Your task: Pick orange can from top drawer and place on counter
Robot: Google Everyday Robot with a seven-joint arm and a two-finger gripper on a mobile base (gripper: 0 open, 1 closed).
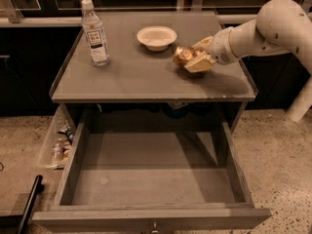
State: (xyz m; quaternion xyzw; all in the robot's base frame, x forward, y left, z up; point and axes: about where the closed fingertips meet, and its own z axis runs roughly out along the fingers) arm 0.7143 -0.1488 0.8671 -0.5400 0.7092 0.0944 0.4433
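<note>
Camera view: the white arm (273, 26) is seen reaching in from 2 o'clock, bent at a rounded elbow and angled down toward the counter (146, 79), with the wrist stretched leftward. The gripper (194, 60) is held low over the counter's right half, at about 3 o'clock from its centre, and its cream fingers (201, 63) are opening around the orange can (184, 53), which is tipped on its side at or just above the surface; contact with the counter cannot be made out. A bare grey stretch is left between the can and the counter's front edge, and the raised right rim lies near the wrist. A white bowl (156, 37) is set at 12 o'clock, near the can but apart from it. A clear bottle (95, 33) with a white cap is stood upright at 10 o'clock, close to the left rim; its white label carries dark print that cannot be read with certainty. The top drawer (151, 217) is pulled fully out at 6 o'clock, its flat bottom bare and a small knob (154, 226) fixed on its front.
</note>
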